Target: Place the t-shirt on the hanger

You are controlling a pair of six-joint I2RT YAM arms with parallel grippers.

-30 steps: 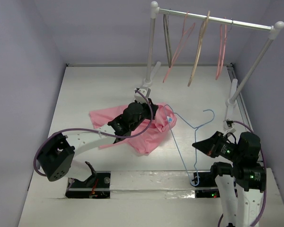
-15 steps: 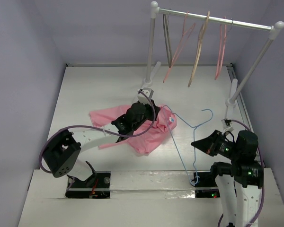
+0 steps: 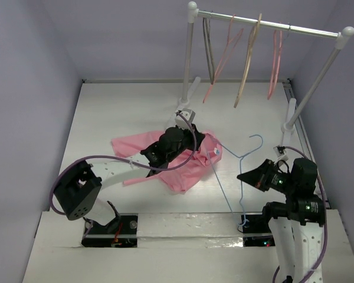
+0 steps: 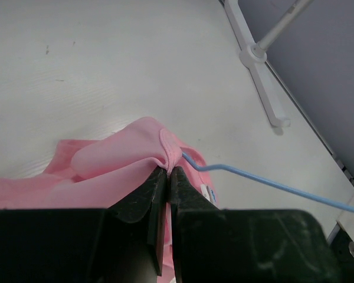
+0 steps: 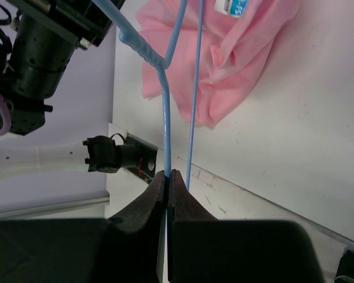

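Observation:
The light-pink t-shirt (image 3: 183, 168) lies bunched on the white table, its white-and-blue tag (image 3: 214, 151) at the right. My left gripper (image 3: 192, 154) is shut on the shirt's neck hem (image 4: 168, 154). The light-blue wire hanger (image 3: 227, 183) has one end inside the neck opening; its wire (image 4: 265, 181) comes out beside my left fingers. My right gripper (image 3: 243, 176) is shut on the hanger's wire (image 5: 166, 127) and holds it above the table. The shirt and its tag also show in the right wrist view (image 5: 236, 65).
A clothes rack (image 3: 265, 23) stands at the back right with pink hangers (image 3: 224, 56) and a tan wooden hanger (image 3: 248, 62) on its bar. Its white feet (image 3: 290, 121) rest on the table near my right arm. Grey walls enclose the table.
My left gripper has moved slightly right and back with the neck hem. The shirt's collar and tag have shifted right over the hanger end. My right gripper has edged left.

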